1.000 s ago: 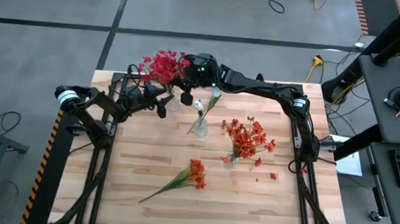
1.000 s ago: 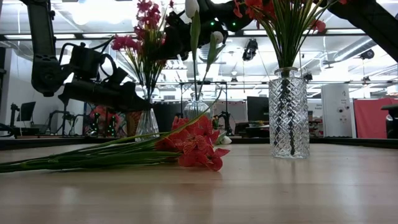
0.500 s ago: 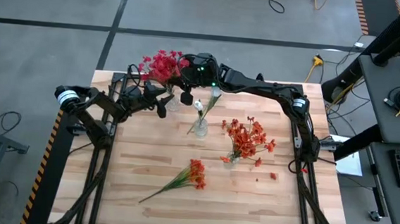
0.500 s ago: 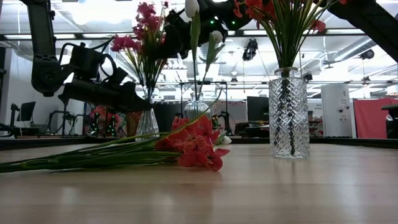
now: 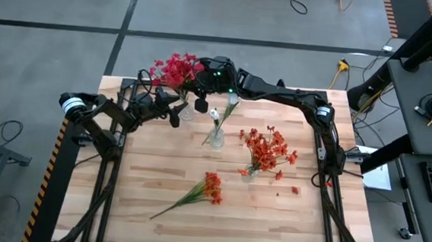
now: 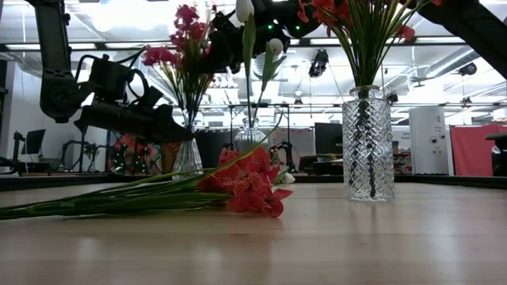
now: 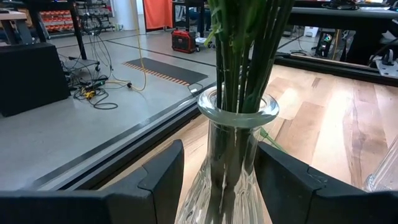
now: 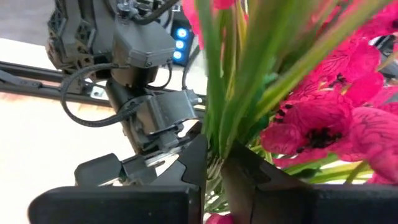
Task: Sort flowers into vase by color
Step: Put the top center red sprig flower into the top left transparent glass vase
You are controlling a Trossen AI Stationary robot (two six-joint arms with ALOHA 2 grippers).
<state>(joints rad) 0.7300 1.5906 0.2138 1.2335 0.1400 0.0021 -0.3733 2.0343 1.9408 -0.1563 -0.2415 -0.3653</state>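
The left end effector (image 7: 214, 180) grasps the neck of the far-left vase (image 7: 233, 155), one finger on each side. The right end effector (image 8: 212, 165), directly above that vase, is clenched on the stalks of the crimson flowers (image 5: 175, 70). An orange-red stem (image 5: 196, 192) lies loose on the counter (image 5: 270, 224), well apart from both end effectors.

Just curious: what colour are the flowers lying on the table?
Orange-red flowers, green stalks; clearest in the low view.

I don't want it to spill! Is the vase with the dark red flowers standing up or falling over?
Standing up. The vase sits straight between the left claw fingers, red flowers sticking up from its mouth.
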